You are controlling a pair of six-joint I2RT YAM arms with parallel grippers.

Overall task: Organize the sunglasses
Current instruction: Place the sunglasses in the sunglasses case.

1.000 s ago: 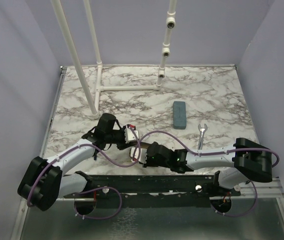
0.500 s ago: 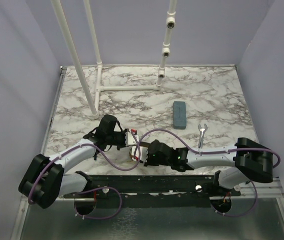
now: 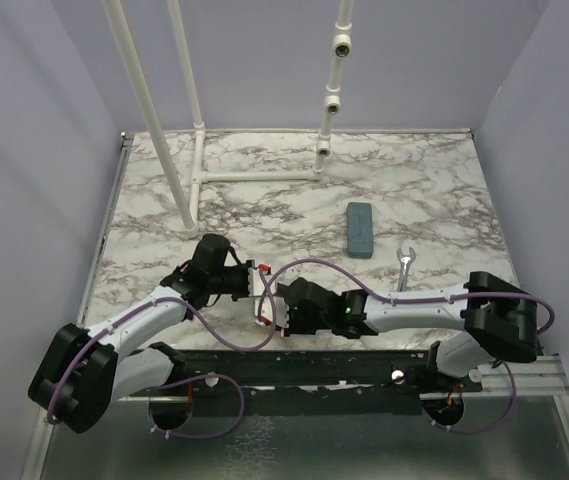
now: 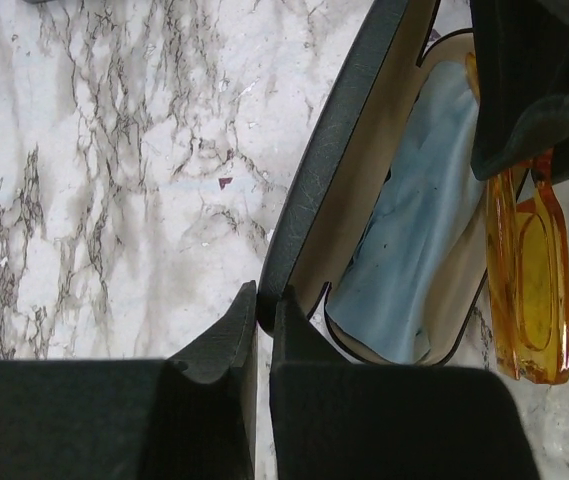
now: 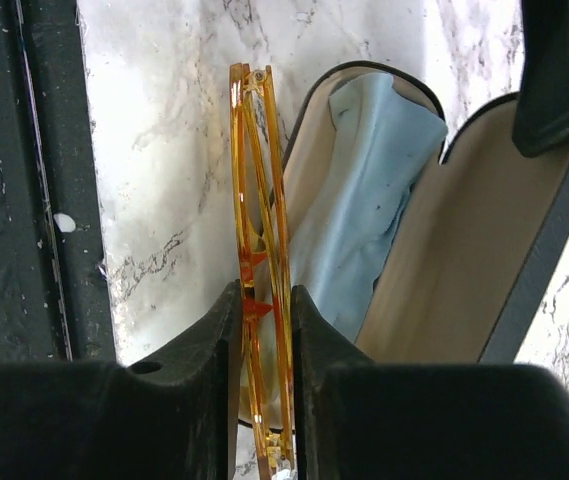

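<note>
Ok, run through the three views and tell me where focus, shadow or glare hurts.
Top external: even soft light, sharp, no glare on the marble table. Left wrist: left gripper is a dark, soft silhouette; black case and blue cloth are sharp. Right wrist: right gripper equally dark; yellow-orange sunglasses glow, crisp.

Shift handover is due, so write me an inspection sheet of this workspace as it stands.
Surface: veined marble tabletop.
Job's things: orange sunglasses, folded, alongside the open black case; blue cloth inside the case.
Clutter: blue-grey oblong case; wrench.
Grippers: left tool shut on the black case's lid rim; right tool shut on the orange sunglasses.
Cables: purple cables along both arms.
Surroundings: white pipe frame; lilac walls.
</note>
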